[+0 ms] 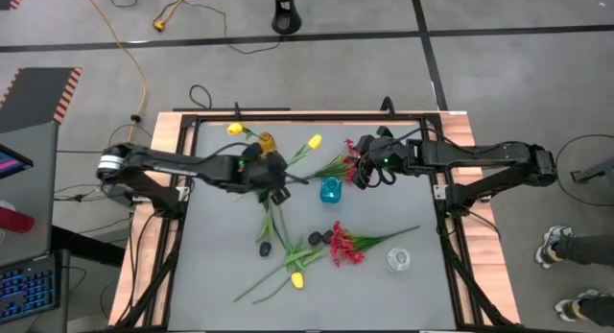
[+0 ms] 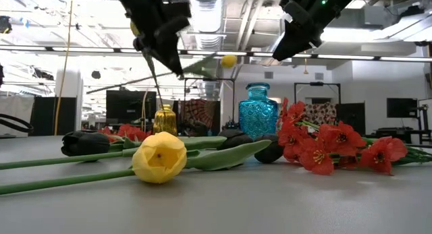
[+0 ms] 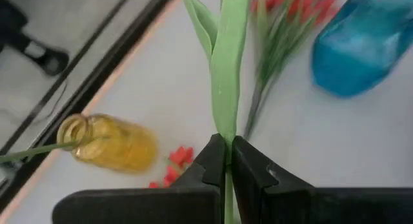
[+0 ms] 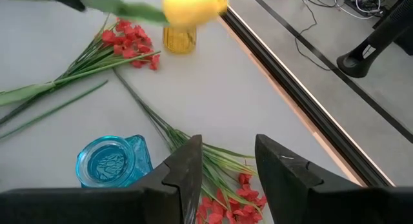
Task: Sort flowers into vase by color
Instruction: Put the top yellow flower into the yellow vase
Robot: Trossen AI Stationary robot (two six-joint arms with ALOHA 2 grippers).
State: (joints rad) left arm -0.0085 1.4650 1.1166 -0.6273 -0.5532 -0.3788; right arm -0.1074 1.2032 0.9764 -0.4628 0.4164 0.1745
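My left gripper (image 1: 275,177) is shut on a yellow tulip whose blossom (image 1: 314,141) hangs in the air between the amber vase (image 1: 266,141) and the blue vase (image 1: 330,189). The amber vase holds one yellow tulip (image 1: 235,130). My right gripper (image 4: 229,172) is open and hovers over a red spray (image 4: 226,199) lying on the table beside the blue vase (image 4: 110,162). Another red spray (image 1: 350,245), black tulips (image 1: 314,237) and a yellow tulip (image 1: 296,278) lie flat near the table's near edge. My left gripper pinches the yellow tulip's green stem (image 3: 226,141) between its two fingers, where the long leaf runs alongside it. The fingers (image 3: 213,161) lie across the stem. The tulip is lifted clear, and its stem slants up from the fingers (image 2: 156,48) to the blossom (image 2: 229,60).
A clear glass vase (image 1: 398,259) stands near the table's right near corner. A further red spray (image 4: 129,37) lies close to the amber vase (image 4: 179,38). A black rail (image 1: 307,115) frames the table's far edge. Bare table shows at the near left (image 1: 216,266).
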